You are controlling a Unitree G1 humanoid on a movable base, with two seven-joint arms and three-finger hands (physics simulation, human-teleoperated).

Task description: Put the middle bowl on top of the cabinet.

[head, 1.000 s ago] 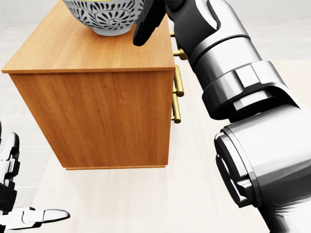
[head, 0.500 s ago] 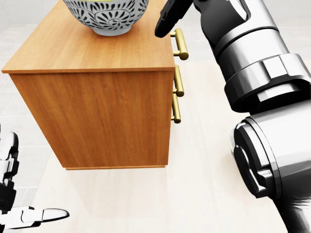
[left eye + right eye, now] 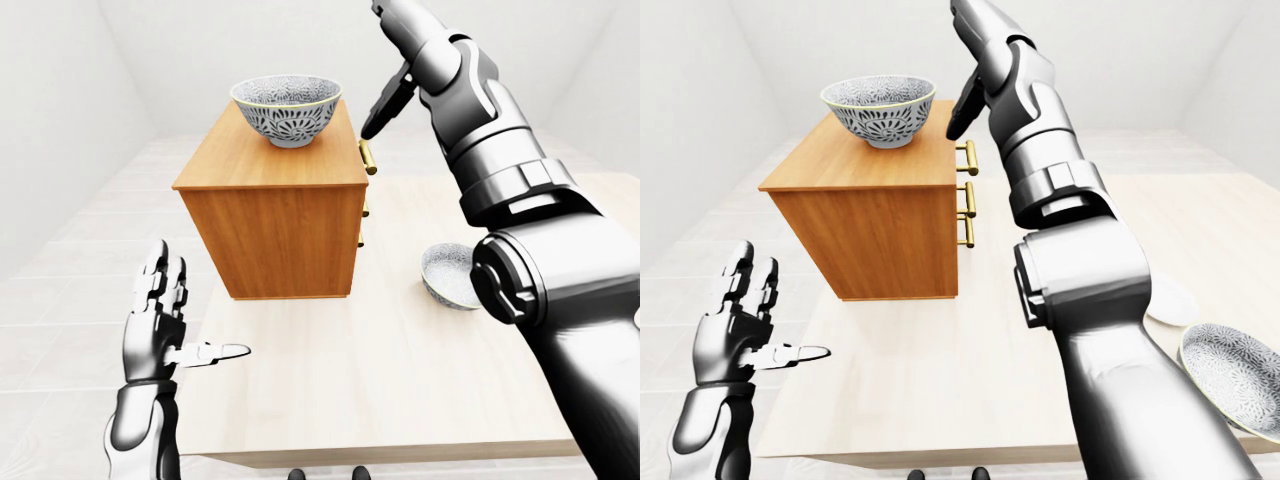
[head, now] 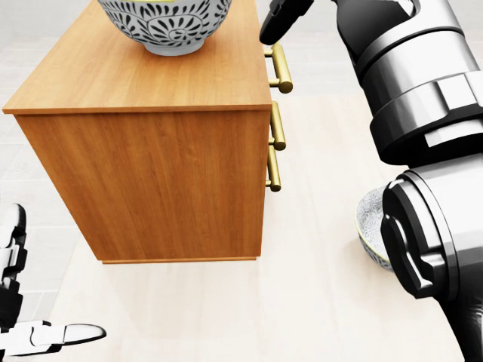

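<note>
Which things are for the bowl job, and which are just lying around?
For the job: patterned bowl on the cabinet; right hand beside it.
Lying about: small bowl on the table; bigger bowl at the right-eye view's lower right; idle left hand.

Light wooden table [image 3: 400, 380] with two spare bowls
A grey bowl [image 3: 448, 276] sits on the table at the left-eye view's right; a patterned bowl [image 3: 1235, 378] shows in the right-eye view's bottom right corner.

Left robot hand [image 3: 158, 322] low, fingers spread; right arm [image 3: 500, 170] high, right robot hand [image 3: 410, 30] unclenched, empty
</note>
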